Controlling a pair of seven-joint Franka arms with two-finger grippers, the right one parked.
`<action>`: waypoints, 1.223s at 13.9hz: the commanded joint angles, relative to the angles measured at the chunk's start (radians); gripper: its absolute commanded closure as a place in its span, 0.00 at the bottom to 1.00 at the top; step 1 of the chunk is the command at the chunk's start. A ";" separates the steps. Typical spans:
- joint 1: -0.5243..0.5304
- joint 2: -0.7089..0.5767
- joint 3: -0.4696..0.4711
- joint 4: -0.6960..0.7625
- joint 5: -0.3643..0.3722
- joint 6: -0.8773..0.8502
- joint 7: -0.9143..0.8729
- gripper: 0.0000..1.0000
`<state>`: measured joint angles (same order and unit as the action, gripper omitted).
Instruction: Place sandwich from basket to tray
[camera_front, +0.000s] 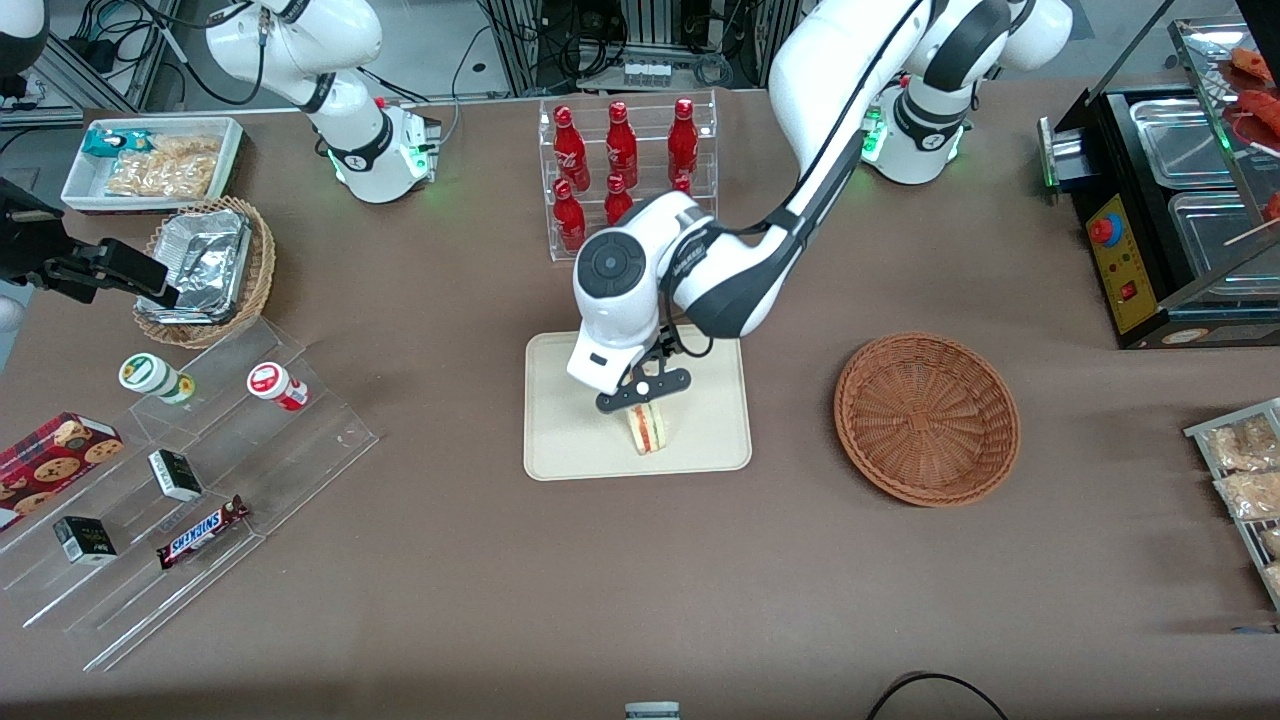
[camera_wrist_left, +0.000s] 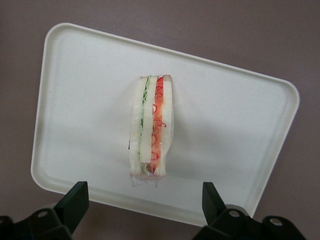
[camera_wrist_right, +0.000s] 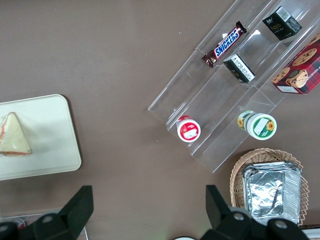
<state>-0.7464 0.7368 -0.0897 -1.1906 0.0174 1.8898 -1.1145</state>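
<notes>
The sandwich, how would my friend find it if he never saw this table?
Look mid-table for the flat cream rectangular plastic tray, in front of the clear rack of red bottles. The triangular white-bread sandwich stands on it, directly below the left arm's gripper, whose jaws are open. Red and green stripes mark it.

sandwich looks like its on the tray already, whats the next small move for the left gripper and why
Probably lift the gripper straight up and clear. Its fingers are spread wide apart from the sandwich, which stands on the tray, and the basket is empty.
</notes>
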 joint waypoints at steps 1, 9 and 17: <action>0.008 -0.062 0.010 -0.020 -0.005 -0.073 0.004 0.00; 0.186 -0.241 0.010 -0.154 -0.008 -0.227 0.135 0.00; 0.390 -0.457 0.008 -0.392 -0.033 -0.236 0.399 0.00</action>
<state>-0.3816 0.3625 -0.0744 -1.4910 0.0008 1.6520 -0.7772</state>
